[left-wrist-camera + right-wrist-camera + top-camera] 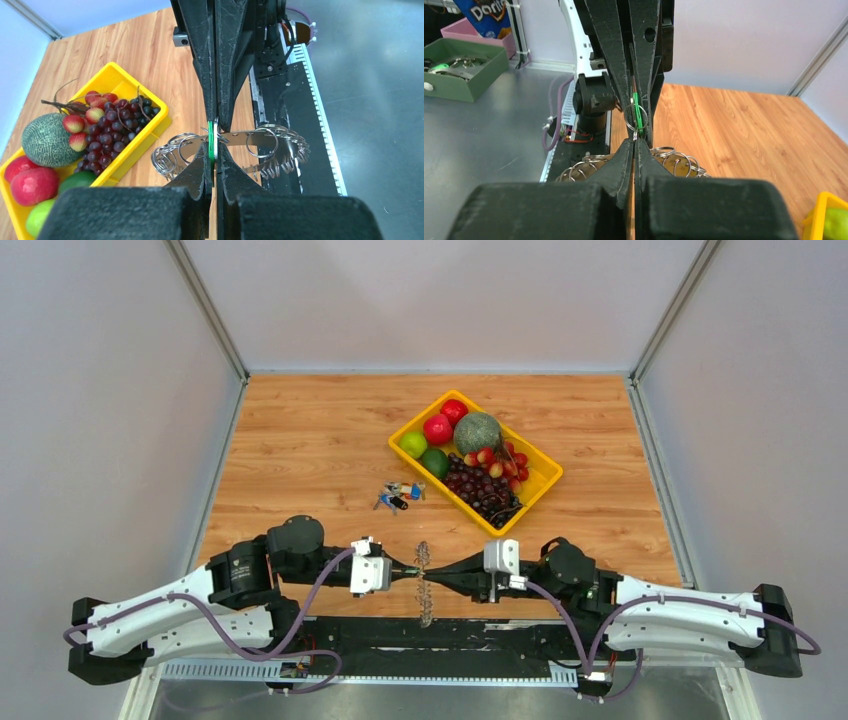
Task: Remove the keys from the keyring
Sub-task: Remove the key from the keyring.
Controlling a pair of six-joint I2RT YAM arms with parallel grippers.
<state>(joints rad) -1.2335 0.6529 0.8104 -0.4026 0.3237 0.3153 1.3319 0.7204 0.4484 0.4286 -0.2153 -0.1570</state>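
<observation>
The keyring hangs edge-on between my two grippers near the table's front edge, with the small silver rings bristling along it. My left gripper and right gripper meet tip to tip on it. In the left wrist view my left gripper is shut on the green tag, with the metal band and its small rings spread to both sides. In the right wrist view my right gripper is shut on a small ring by the green tag, with the ringed metal band beneath.
A yellow tray at the back right holds a melon, red apples, limes and grapes. A small bunch of coloured keys lies left of it. A black rail runs along the front edge. A green box stands off the table.
</observation>
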